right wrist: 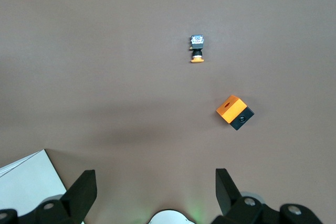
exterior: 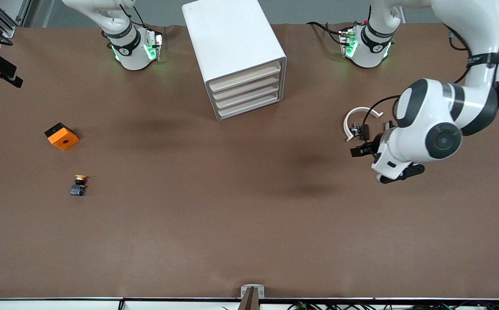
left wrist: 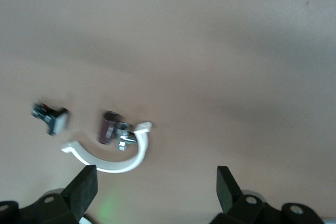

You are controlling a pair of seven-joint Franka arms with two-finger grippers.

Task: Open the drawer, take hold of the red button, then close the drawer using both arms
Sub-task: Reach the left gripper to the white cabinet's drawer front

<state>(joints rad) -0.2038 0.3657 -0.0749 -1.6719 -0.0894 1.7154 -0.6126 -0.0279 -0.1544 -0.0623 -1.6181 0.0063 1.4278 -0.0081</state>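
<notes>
The white cabinet (exterior: 232, 38) stands between the two arm bases, and its corner shows in the right wrist view as the cabinet (right wrist: 26, 182). Its top drawer (exterior: 245, 76) is shut, like the three below it. The button is in view. My left gripper (exterior: 372, 138) (left wrist: 155, 182) hangs open and empty over the table toward the left arm's end, beside a white ring clamp (exterior: 357, 122) (left wrist: 113, 158). My right gripper (right wrist: 155, 182) is open and empty, high above the table beside the right arm's base (exterior: 133, 51); the front view shows it at the left edge.
An orange-capped button (exterior: 79, 184) (right wrist: 197, 48) and an orange and black block (exterior: 62, 137) (right wrist: 234, 111) lie toward the right arm's end. A small dark-red and metal piece (left wrist: 110, 128) sits inside the ring clamp, with a small black part (left wrist: 51, 118) beside it.
</notes>
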